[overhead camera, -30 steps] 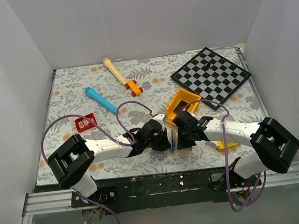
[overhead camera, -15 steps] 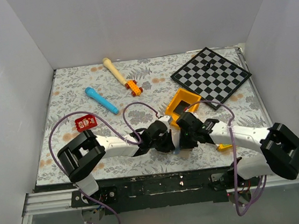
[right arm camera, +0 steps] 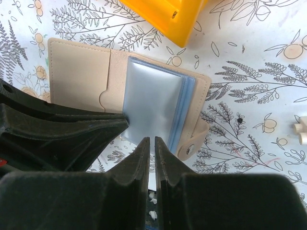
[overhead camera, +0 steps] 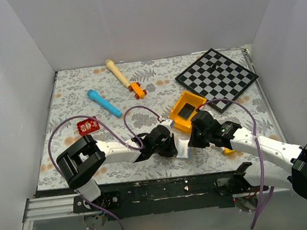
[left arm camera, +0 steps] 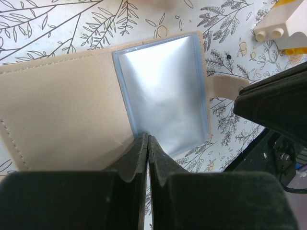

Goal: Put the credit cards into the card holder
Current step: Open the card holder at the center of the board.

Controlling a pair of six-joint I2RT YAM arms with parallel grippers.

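Observation:
The tan card holder [overhead camera: 184,152] lies open on the floral table between my two grippers, near the front edge. Its pale blue-grey pocket [left arm camera: 163,96] faces up, and the snap tab [right arm camera: 192,146] sticks out at one side. My left gripper [left arm camera: 147,139] is shut, its tips resting at the pocket's near edge where it meets the tan flap [left arm camera: 72,105]. My right gripper [right arm camera: 153,140] hovers at the pocket's [right arm camera: 148,100] other edge, its jaws a narrow slit apart with nothing between them. One red credit card [overhead camera: 87,125] lies far to the left on the table.
A yellow-orange bin [overhead camera: 188,111] stands just behind the holder, with a chessboard [overhead camera: 215,76] at the back right. A blue marker [overhead camera: 104,103], a wooden stick [overhead camera: 118,73] and an orange toy [overhead camera: 136,89] lie at the back left. A white brick [left arm camera: 273,28] sits near the bin.
The holder, earlier held up between both grippers, now lies open flat. The right arm has stretched out and its gripper has drawn back slightly to the right, its jaws parting a little.

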